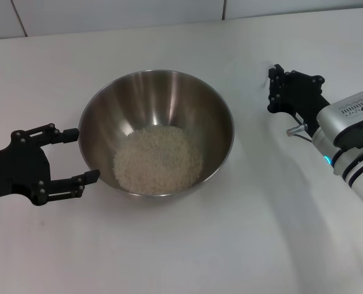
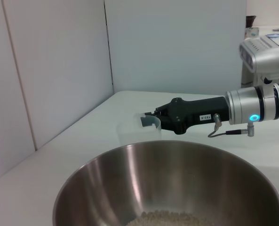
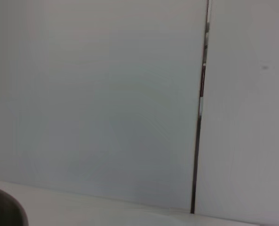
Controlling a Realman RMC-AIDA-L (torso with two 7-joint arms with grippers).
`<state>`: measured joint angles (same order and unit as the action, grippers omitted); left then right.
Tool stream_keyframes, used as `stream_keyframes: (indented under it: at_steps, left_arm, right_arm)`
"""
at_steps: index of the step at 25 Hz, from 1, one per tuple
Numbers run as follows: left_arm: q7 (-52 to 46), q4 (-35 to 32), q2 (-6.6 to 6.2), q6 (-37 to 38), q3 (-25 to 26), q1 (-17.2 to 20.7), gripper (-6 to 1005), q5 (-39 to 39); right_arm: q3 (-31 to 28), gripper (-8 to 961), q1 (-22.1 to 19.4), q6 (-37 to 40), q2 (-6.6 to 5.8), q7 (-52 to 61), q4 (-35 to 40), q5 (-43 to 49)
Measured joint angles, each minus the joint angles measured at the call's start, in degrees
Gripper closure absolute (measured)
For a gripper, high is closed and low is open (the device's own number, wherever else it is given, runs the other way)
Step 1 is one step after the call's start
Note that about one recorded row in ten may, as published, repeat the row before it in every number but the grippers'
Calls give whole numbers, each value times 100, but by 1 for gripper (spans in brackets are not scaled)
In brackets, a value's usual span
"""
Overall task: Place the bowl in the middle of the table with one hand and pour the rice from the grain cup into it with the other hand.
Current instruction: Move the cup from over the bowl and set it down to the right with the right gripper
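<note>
The steel bowl (image 1: 157, 131) stands in the middle of the white table (image 1: 187, 257) with a pale heap of rice (image 1: 158, 160) in its bottom. My left gripper (image 1: 74, 156) is open just left of the bowl, both fingers outside the rim's edge, not gripping it. My right gripper (image 1: 271, 89) is shut to the right of the bowl. In the left wrist view its fingertips (image 2: 149, 120) are at the rim of the clear grain cup (image 2: 134, 132), which stands upright and looks empty behind the bowl (image 2: 167, 183). I cannot make out the cup in the head view.
White wall panels (image 2: 59, 70) rise behind the far edge of the table. The right arm's white and silver forearm (image 1: 352, 141) stretches over the table's right side.
</note>
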<state>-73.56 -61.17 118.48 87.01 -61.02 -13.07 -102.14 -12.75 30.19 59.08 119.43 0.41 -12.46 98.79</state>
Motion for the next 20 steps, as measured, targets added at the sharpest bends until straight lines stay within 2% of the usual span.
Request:
stream_keyframes:
  at_steps: [10, 15, 19, 20]
  left_arm:
    - [0, 9, 0, -8, -6, -2, 186, -7]
    - [0, 9, 0, -2, -6, -3, 186, -7]
    - [0, 9, 0, 14, -6, -11, 186, -8]
    - [0, 9, 0, 14, -6, -11, 186, -8]
  right_arm:
    - [-2, 937, -74, 6, 19, 5, -37, 0]
    - [-4, 746, -181, 3, 23, 7, -67, -1]
    - [-17, 503, -362, 3, 29, 10, -106, -8]
    - [-17, 480, -362, 3, 29, 10, -106, -8]
